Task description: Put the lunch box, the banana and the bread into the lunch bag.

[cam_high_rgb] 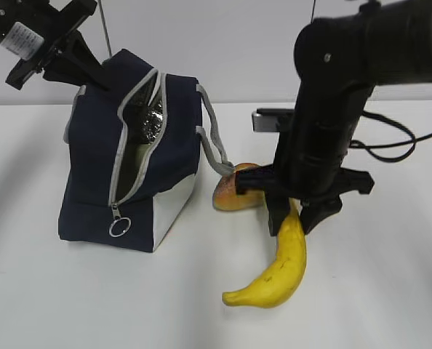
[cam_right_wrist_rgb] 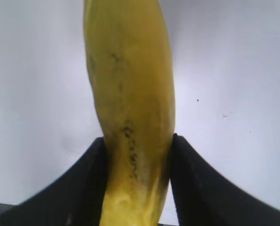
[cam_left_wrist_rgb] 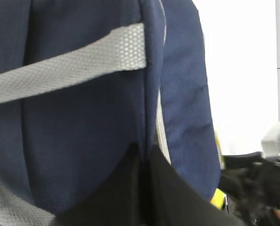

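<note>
The navy lunch bag (cam_high_rgb: 92,182) stands at the left, unzipped, its silver lining showing. A pale greenish surface shows low inside; the lunch box cannot be made out. My left gripper (cam_high_rgb: 100,81) is shut on the bag's top back edge; in the left wrist view the gripper (cam_left_wrist_rgb: 144,162) pinches the bag's navy fabric (cam_left_wrist_rgb: 83,122). The yellow banana (cam_high_rgb: 285,269) hangs above the table. My right gripper (cam_high_rgb: 292,218) is shut on its upper end, and both fingers touch the banana's sides (cam_right_wrist_rgb: 130,84) in the right wrist view (cam_right_wrist_rgb: 137,146). The bread (cam_high_rgb: 230,195) lies behind the right gripper, beside the bag.
The bag's grey strap handles (cam_high_rgb: 214,142) hang towards the bread. The zipper ring pull (cam_high_rgb: 119,227) hangs at the bag's lower front. The white table (cam_high_rgb: 361,305) stretches to the front and right. A black cable (cam_high_rgb: 390,145) trails behind the right arm.
</note>
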